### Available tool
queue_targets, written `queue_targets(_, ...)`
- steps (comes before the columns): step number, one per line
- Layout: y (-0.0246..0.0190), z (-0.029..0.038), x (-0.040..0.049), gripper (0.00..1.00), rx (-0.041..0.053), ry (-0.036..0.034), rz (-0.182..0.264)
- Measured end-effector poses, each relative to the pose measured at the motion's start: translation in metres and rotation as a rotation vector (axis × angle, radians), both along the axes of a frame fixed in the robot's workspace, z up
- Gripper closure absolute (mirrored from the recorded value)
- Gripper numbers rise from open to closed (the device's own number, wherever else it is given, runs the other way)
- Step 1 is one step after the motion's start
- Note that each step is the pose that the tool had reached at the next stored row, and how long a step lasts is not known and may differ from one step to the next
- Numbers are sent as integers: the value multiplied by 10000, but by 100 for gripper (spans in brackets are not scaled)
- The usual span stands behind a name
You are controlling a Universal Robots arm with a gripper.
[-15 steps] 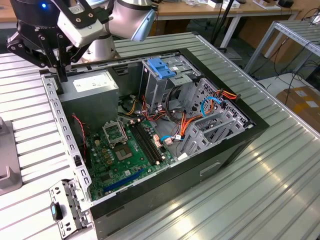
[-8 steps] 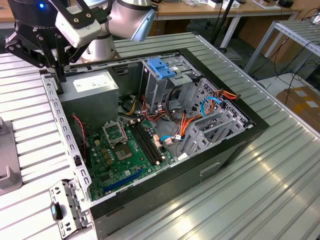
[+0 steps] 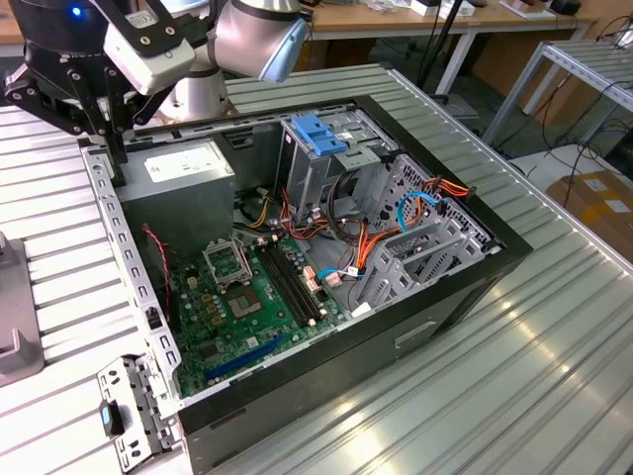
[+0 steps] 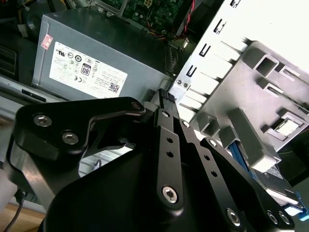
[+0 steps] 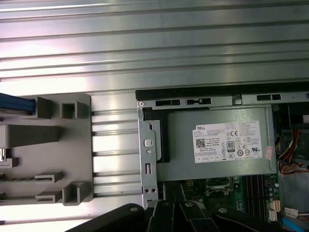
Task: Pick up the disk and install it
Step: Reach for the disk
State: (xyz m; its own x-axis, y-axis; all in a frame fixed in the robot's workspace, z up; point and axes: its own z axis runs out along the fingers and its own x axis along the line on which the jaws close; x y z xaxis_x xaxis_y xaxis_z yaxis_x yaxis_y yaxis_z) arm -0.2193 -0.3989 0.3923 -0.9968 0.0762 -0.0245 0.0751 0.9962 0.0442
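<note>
Grey holder (image 3: 15, 297), outward of my fingers and beyond the case rim, is cut off by the exterior view's left edge. The disk (image 5: 14, 104) lies in this holder, well clear of my fingertips. In the first wrist view I see just a strip of its blue frame, the rest cropped.

My gripper (image 4: 165, 98) hangs over the corner of the open case (image 3: 425, 332) by the power supply (image 3: 178, 193), fingers drawn together on nothing. My black linkage masks the holder's near end in the second wrist view.

The power supply sits below and inward of my fingers, its label unobstructed. Further inward are the motherboard (image 3: 237, 307), partly shadowed, and the drive cage (image 3: 316, 168) with its blue bracket (image 3: 318, 132). Beyond them run orange and blue cables (image 3: 415, 203), some of their ends in plain view.
</note>
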Motion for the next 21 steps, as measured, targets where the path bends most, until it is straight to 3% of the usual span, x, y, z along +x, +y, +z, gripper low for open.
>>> queue_targets(21, 0, -1, -82, 90, 0, 0, 0)
